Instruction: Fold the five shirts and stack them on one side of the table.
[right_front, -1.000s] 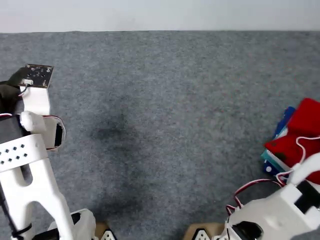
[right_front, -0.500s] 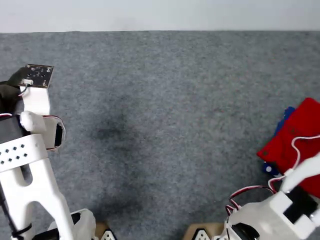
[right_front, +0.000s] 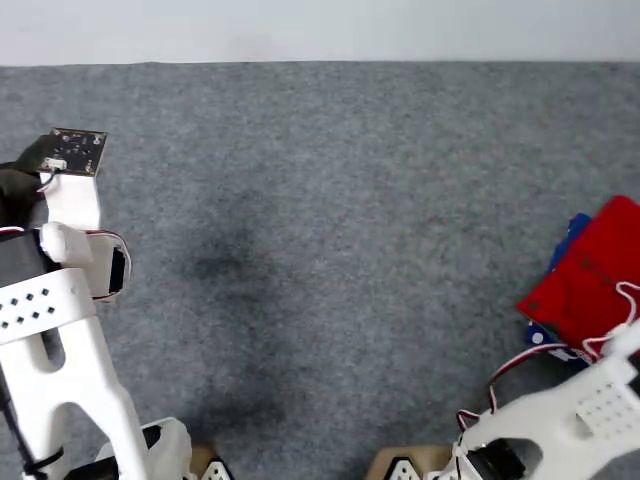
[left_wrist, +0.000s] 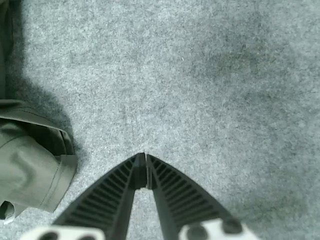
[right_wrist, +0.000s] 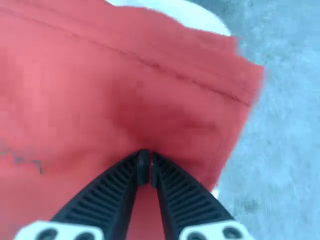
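Note:
A folded red shirt lies on top of a stack at the table's right edge, with a blue shirt peeking out beneath it. My right gripper is shut, its tips together just over the red shirt; a white shirt edge shows past the red cloth. My left gripper is shut with nothing in it, well above the grey carpet. Beside it lies a crumpled dark olive shirt, which appears at the table's left edge as the olive shirt.
The left arm stands at the near left and the right arm at the near right corner. Grey carpet covers the table between them. A pale wall runs along the far edge.
The red shirt has settled flat on the stack. The right arm has come down toward the red shirt. The left arm has not moved.

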